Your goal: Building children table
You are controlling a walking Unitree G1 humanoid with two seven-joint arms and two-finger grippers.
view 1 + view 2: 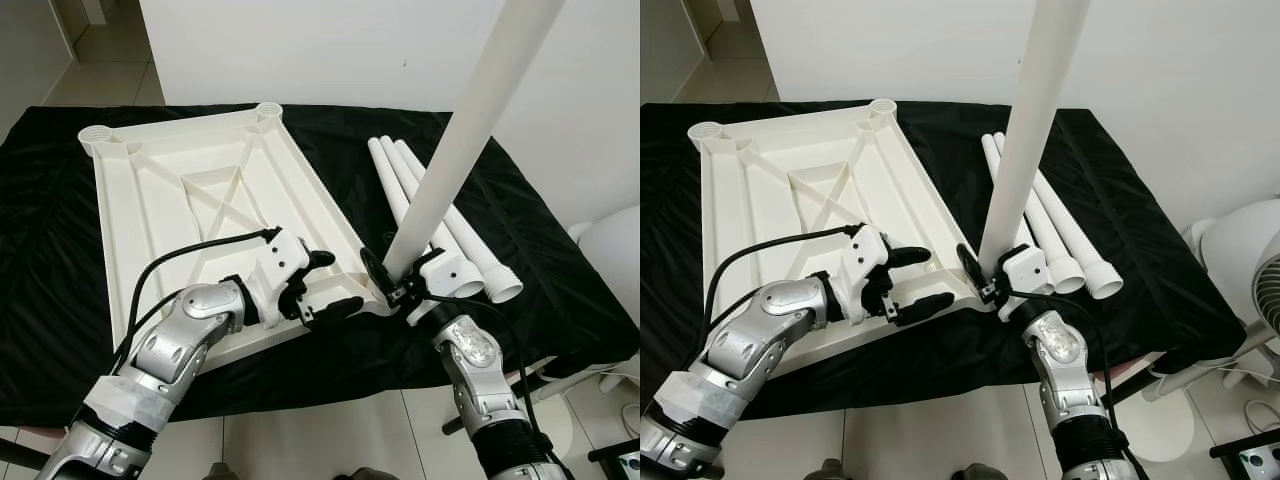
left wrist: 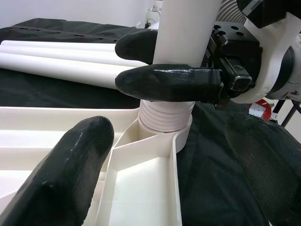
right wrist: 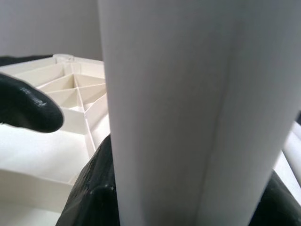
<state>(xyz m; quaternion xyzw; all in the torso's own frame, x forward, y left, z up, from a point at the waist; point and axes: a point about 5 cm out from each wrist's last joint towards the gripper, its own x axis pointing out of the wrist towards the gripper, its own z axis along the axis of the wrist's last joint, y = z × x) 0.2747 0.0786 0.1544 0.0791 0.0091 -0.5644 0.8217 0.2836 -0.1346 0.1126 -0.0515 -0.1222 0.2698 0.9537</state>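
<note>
- Seating the leg [image 1: 470,130] in the tabletop's [image 1: 190,210] near corner socket [image 2: 164,123] is the step in hand, I judge. Head views: tabletop lies underside up on the black-draped desk [image 1: 40,300]. Right pincer [image 1: 392,278] is clamped on the leg just above that socket; leg leans a bit away from the tabletop, not plumb.
- Same views: left pincer [image 1: 325,285] rests on the tabletop's near edge, beside the socket, fingers spread, gripping nothing. Three spare legs [image 1: 450,225] lie on the desk just beyond the socket, w/ another empty socket [image 1: 97,135] at the tabletop's far corner.
- Left wrist view: threaded leg end sits in the socket mouth, several thread rings exposed, so prob. not fully home. Right pincer's fingers [image 2: 169,84] close round the leg directly above the threads.
- Right wrist view: leg [image 3: 188,113] up close, dark pad [image 3: 94,188] pressed to it; tabletop ribs [image 3: 75,89] behind.
- To do it well: bring the leg upright over the socket first, else threads may cross. Turn w/ light downward push, regrip in short turns. Left pincer should press the tabletop down near the socket so it doesn't spin or slide on the cloth.
</note>
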